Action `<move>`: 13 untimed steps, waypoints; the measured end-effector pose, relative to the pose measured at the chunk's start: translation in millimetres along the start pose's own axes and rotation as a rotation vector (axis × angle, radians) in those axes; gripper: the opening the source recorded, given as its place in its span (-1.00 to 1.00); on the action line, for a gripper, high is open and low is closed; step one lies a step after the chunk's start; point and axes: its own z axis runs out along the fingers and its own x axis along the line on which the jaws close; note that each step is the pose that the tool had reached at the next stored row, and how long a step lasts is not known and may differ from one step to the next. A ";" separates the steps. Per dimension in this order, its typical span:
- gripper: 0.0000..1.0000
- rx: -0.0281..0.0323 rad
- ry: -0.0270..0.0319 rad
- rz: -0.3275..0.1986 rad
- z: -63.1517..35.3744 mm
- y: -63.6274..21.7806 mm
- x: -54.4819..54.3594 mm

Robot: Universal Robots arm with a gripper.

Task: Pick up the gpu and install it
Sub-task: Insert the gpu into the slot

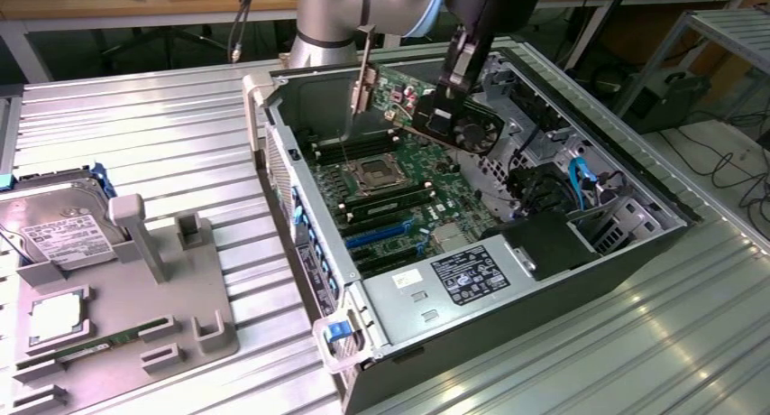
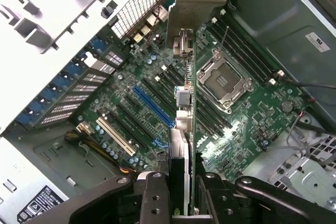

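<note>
End effector (image 1: 455, 88) pinching the gpu (image 1: 403, 101) by its upper edge. The card hangs upright above the green motherboard (image 1: 398, 194) inside the open black case (image 1: 578, 280). Wrist view: black fingers (image 2: 152, 198) clamp the thin card edge-on. Flat silver bracket (image 1: 361, 77) at 1 end. Power supply label (image 1: 473, 275) and white hard drive sticker (image 1: 60, 236) unreadable. Ribbed metal worktop (image 1: 157, 126).
</note>
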 end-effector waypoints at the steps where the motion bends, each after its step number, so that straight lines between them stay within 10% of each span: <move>1: -0.45 -0.0001 0.0004 -0.010 0.0 0.0 0.0; 13: -0.45 -0.0017 0.0058 -0.143 0.5 0.0 0.0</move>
